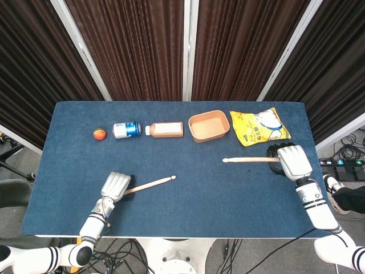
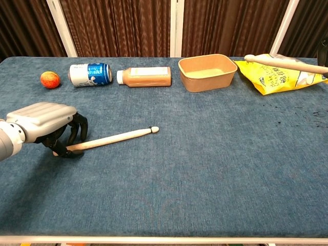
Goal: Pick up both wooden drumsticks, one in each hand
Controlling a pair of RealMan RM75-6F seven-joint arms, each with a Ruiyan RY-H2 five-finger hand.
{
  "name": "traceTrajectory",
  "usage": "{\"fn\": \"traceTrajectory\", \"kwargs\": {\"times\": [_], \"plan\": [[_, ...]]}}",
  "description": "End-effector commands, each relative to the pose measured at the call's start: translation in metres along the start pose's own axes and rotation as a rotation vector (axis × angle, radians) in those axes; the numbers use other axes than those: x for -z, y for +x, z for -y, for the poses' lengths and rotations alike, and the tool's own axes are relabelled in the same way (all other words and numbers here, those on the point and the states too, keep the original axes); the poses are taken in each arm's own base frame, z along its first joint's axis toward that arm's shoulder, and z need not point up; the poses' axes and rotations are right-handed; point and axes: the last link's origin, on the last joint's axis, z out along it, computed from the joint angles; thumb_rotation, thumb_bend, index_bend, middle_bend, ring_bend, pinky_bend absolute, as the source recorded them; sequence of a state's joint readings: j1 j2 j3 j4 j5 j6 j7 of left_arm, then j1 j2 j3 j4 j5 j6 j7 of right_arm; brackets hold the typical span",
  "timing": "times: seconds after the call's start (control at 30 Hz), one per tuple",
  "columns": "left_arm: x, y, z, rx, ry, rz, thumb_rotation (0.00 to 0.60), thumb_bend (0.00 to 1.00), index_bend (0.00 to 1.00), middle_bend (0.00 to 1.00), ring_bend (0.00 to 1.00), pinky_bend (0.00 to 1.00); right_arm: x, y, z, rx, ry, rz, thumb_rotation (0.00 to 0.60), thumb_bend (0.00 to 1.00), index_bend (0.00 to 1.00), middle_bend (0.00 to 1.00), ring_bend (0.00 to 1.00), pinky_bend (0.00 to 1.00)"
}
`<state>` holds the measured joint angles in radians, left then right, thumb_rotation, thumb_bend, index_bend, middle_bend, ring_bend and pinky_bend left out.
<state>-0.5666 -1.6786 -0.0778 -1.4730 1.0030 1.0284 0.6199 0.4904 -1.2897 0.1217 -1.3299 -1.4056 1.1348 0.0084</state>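
**Two drumsticks, a robot hand at each butt end**

On the blue counter [image 1: 188,197], the left robot hand [image 1: 114,186] sits over the butt end of the near drumstick [image 1: 153,183], whose tip points right and slightly away. The right robot hand [image 1: 293,161] grips the far drumstick [image 1: 250,160], which runs level with its tip pointing left. Along the back lie, from left to right, an orange ball [image 1: 99,134], a blue can [image 1: 126,129] on its side, a brown bottle [image 1: 165,129] on its side, a tan tray [image 1: 209,126] and a yellow bag [image 1: 257,126].
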Motion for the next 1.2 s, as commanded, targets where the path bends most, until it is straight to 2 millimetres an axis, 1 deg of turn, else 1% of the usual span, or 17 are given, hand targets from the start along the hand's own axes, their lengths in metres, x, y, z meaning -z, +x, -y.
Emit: {"fn": "traceTrajectory", "kwargs": {"times": [0.03, 0.2, 0.3, 0.37, 0.4, 0.47, 0.53, 0.63, 0.8, 0.93, 1.07, 1.2], "plan": [[0.0, 0.0, 0.0, -0.001, -0.004, 0.003, 0.504, 0.31, 0.47, 0.58, 0.72, 0.8, 0.0, 0.0, 0.0, 0.0, -0.001, 0.002, 0.6, 0.96, 0.65, 0.63, 0.45, 0.45], [-0.001, -0.001, -0.001, -0.004, -0.009, 0.005, 0.505, 0.34, 0.48, 0.58, 0.72, 0.8, 0.0, -0.002, 0.0, 0.003, -0.003, 0.007, 0.6, 0.96, 0.65, 0.63, 0.45, 0.45], [-0.001, -0.001, 0.0, -0.002, -0.011, 0.001, 0.505, 0.37, 0.5, 0.59, 0.72, 0.8, 0.0, -0.002, 0.0, 0.003, -0.004, 0.009, 0.6, 0.96, 0.65, 0.63, 0.45, 0.45], [-0.001, 0.0, -0.001, 0.008, -0.014, -0.009, 0.514, 0.42, 0.52, 0.61, 0.72, 0.8, 0.001, -0.003, 0.0, 0.003, -0.004, 0.011, 0.6, 0.96, 0.65, 0.63, 0.45, 0.45], [-0.002, 0.0, 0.0, 0.011, -0.017, -0.015, 0.523, 0.43, 0.54, 0.62, 0.72, 0.8, 0.001, -0.004, 0.0, 0.003, -0.004, 0.013, 0.6, 0.96, 0.65, 0.63, 0.45, 0.45], [-0.002, 0.001, 0.0, 0.02, -0.025, -0.024, 0.567, 0.47, 0.57, 0.65, 0.72, 0.8, 0.002, -0.005, 0.0, -0.001, -0.006, 0.017, 0.6, 0.96, 0.65, 0.63, 0.45, 0.45], [-0.002, 0.003, 0.001, 0.049, -0.037, -0.034, 0.597, 0.49, 0.6, 0.67, 0.72, 0.8, 0.004, -0.007, 0.0, -0.008, -0.011, 0.021, 0.6, 0.96, 0.65, 0.63, 0.45, 0.45], [-0.001, 0.008, 0.008, 0.099, -0.058, -0.053, 0.6, 0.51, 0.64, 0.7, 0.72, 0.8, 0.008, -0.01, -0.001, -0.028, -0.017, 0.023, 0.6, 0.96, 0.65, 0.64, 0.46, 0.45], [-0.001, 0.023, 0.026, 0.183, -0.08, -0.14, 0.6, 0.56, 0.67, 0.74, 0.72, 0.8, 0.021, -0.014, 0.002, -0.105, -0.01, 0.019, 0.6, 0.96, 0.66, 0.64, 0.46, 0.45], [-0.001, 0.039, 0.031, 0.286, -0.134, -0.213, 0.6, 0.57, 0.68, 0.74, 0.72, 0.8, 0.032, -0.02, 0.016, -0.234, 0.013, 0.038, 0.6, 0.96, 0.66, 0.64, 0.47, 0.45], [-0.006, 0.063, 0.03, 0.391, -0.234, -0.297, 0.6, 0.56, 0.68, 0.74, 0.72, 0.8, 0.035, -0.023, 0.044, -0.389, 0.075, 0.057, 0.6, 0.97, 0.66, 0.64, 0.48, 0.45], [-0.01, 0.082, 0.019, 0.45, -0.349, -0.339, 0.6, 0.57, 0.68, 0.74, 0.72, 0.8, 0.032, -0.027, 0.076, -0.52, 0.133, 0.051, 0.6, 0.99, 0.67, 0.64, 0.49, 0.46]]}}
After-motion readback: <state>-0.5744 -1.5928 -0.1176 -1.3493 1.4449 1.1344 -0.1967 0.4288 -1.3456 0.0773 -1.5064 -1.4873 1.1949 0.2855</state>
